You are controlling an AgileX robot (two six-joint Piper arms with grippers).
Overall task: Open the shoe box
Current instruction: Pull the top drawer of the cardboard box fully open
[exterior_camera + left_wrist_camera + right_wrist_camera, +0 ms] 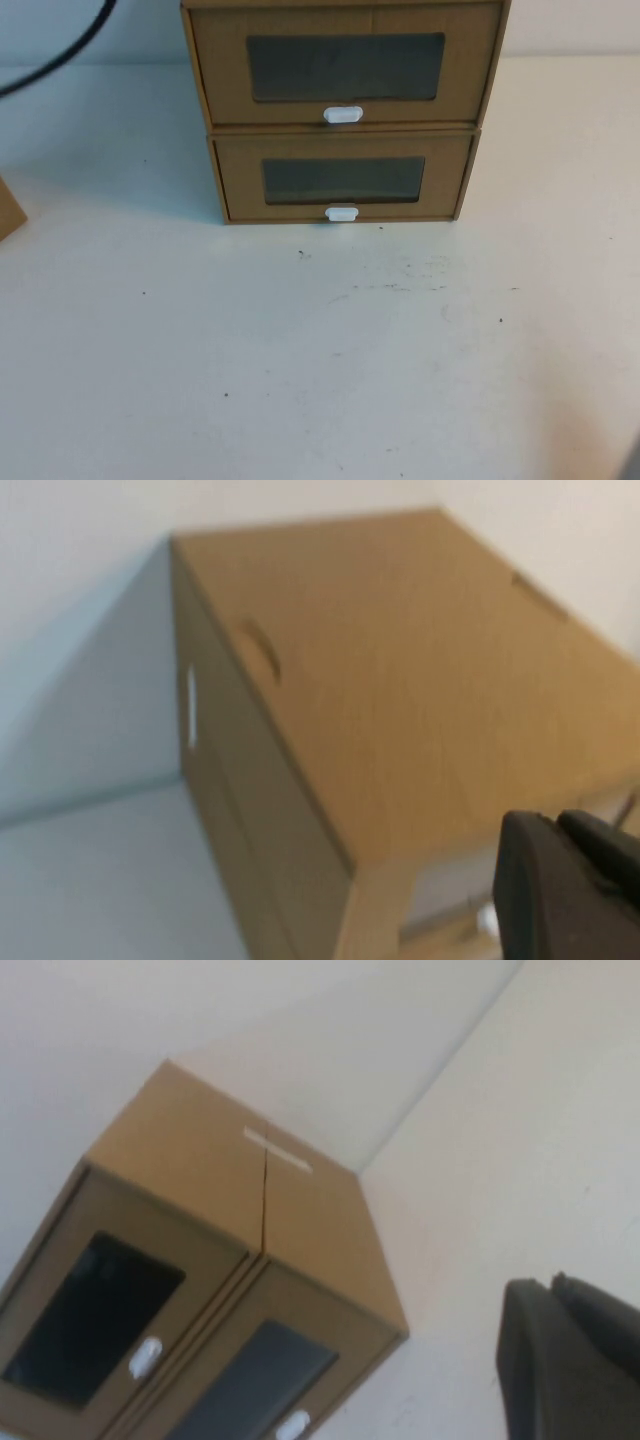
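Note:
Two brown cardboard shoe boxes are stacked at the back of the white table, the upper box on the lower box. Each front has a dark window and a white handle: upper handle, lower handle. Both fronts are closed. Neither gripper shows in the high view. My left gripper is shut and empty, hovering above and beside the box top. My right gripper is shut and empty, well away from the boxes, over bare table.
The corner of a brown object pokes in at the table's left edge. A black cable crosses the back left. White table surface spreads in front of the boxes.

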